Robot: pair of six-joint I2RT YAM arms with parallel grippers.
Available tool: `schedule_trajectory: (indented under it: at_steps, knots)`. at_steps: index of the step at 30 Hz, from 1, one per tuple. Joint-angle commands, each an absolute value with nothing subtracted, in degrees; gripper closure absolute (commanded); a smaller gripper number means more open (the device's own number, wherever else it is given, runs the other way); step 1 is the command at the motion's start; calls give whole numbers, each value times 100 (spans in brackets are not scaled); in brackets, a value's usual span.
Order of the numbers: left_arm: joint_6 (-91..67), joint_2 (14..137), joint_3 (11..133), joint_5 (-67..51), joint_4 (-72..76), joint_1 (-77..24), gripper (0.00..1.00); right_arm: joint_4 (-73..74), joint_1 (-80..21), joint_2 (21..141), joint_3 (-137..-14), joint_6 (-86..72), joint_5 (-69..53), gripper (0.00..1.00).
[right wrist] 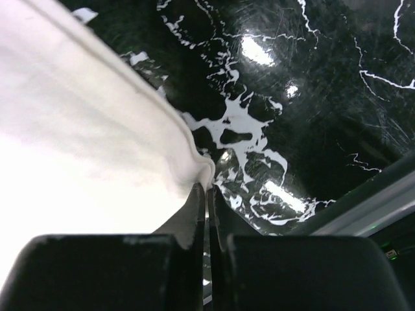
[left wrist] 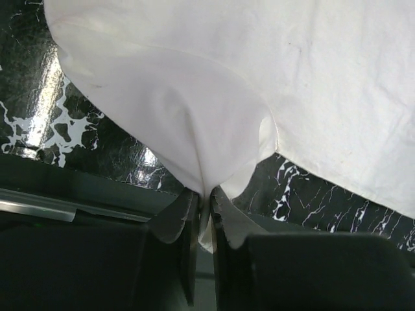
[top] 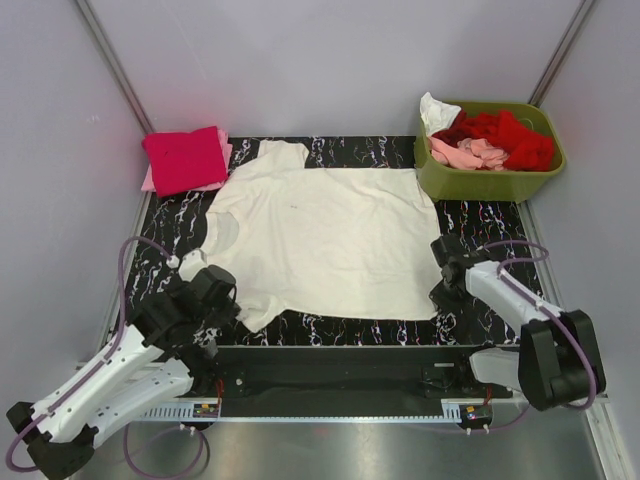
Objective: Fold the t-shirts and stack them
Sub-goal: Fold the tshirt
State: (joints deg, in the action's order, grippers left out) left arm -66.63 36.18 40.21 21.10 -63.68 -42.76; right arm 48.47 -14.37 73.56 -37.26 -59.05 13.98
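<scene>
Cream-white t-shirt (top: 320, 235) lies spread flat mid-frame on the black marbled table (top: 480, 225) in the top view, with a folded magenta t-shirt (top: 185, 158) at upper left and an olive bin (top: 490, 183) at upper right. The left gripper (top: 215, 285) sits at its lower-left sleeve, the right gripper (top: 447, 255) at its lower-right corner. Left wrist view: jaws pinch a bunched sleeve fold. Right wrist view: jaws closed tight, nipping the hem edge.

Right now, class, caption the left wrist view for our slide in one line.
Left claw pinches an edge of the cream-white t-shirt over the black marbled table.
</scene>
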Motion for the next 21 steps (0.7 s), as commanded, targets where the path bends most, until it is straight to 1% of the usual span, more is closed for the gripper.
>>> schedule_trajectory:
  at_steps: [1, 4, 7, 11, 16, 18, 21]
  knots:
    - [-6442, 3621, 4543, 2285, -6749, -4245, 85, 4921, -1468, 6558, -3656, -5783, 1284, 100]
    - [-6398, 3595, 4737, 2206, -7040, -4245, 86, 5413, -1468, 5803, -3796, -5783, 1248, 100]
    - [-6407, 3455, 4746, 2013, -7137, -4245, 87, 5949, -1459, 5239, -4209, -5783, 1345, 100]
    - [-6425, 3322, 4510, 1610, -7005, -4254, 89, 6371, -1459, 5054, -4779, -5809, 1248, 100]
    - [-6346, 3559, 4474, 1292, -7057, -4245, 91, 6872, -1450, 4659, -5088, -5915, 1292, 100]
    - [-6328, 3542, 4552, 1231, -7171, -4245, 91, 7091, -1450, 4483, -5159, -5941, 1344, 100]
    - [-6170, 3585, 4702, 1257, -7269, -4245, 88, 7190, -1450, 4351, -5177, -5959, 1380, 100]
